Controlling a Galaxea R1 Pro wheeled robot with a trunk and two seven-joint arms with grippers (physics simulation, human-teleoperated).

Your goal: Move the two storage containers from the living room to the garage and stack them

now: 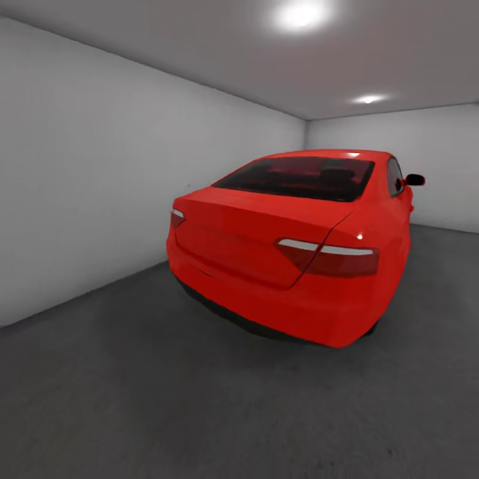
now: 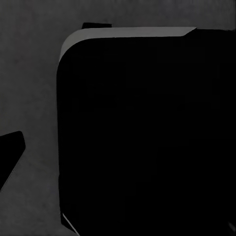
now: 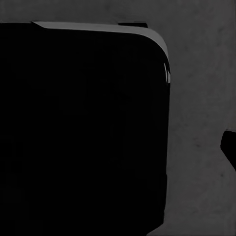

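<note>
I am in the garage, facing its dark grey floor (image 1: 199, 412) with bare white-grey walls around it. In the left wrist view the same grey floor (image 2: 29, 73) lies beneath a large black rounded body (image 2: 147, 137) of the robot, and a dark fingertip (image 2: 10, 152) pokes in at the frame's edge. The right wrist view is similar: the black body (image 3: 83, 132), grey floor (image 3: 201, 98) and one dark fingertip (image 3: 229, 147) at the edge. Neither view shows how far the jaws stand apart.
A red car (image 1: 286, 246) stands ahead with its rear towards me, taking up the middle and right of the room. The left wall (image 1: 80, 173) runs alongside it. Bare floor stretches between me and the car's bumper.
</note>
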